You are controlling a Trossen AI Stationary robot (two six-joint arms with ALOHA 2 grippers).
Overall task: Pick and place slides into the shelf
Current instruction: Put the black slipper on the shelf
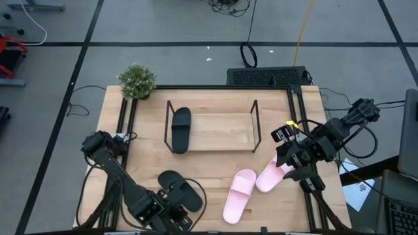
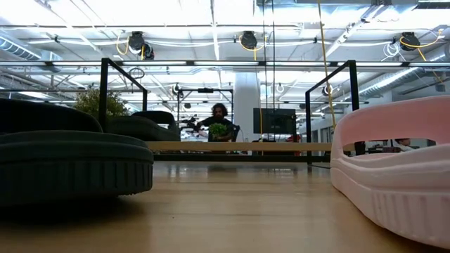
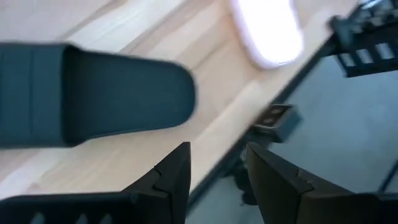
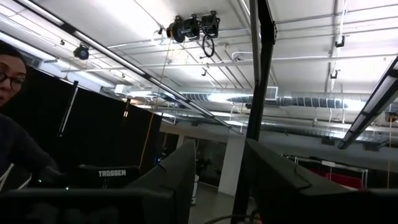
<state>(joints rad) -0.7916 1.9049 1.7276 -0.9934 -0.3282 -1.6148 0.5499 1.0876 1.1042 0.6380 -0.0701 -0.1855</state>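
The shelf (image 1: 212, 127), black rods on a light wooden base, stands mid-table and holds one black slide (image 1: 181, 129) at its left end. The second black slide (image 1: 179, 189) lies flat near the table's near edge; it fills the left of the low view (image 2: 70, 161). Two pink slides (image 1: 239, 194) (image 1: 273, 175) lie sole-down right of it. My left gripper (image 3: 217, 174) is open at the near edge, just beside the black slide's end (image 3: 124, 93). My right gripper (image 4: 221, 180) is open, tipped upward above the right pink slide, with nothing between its fingers.
A potted plant (image 1: 137, 81) sits at the far left corner. A black frame (image 1: 294, 98) borders the table. Bare wood lies between the shelf and the loose slides. A person (image 2: 219, 123) sits in the room behind, and another shows at the right wrist view's edge (image 4: 12, 143).
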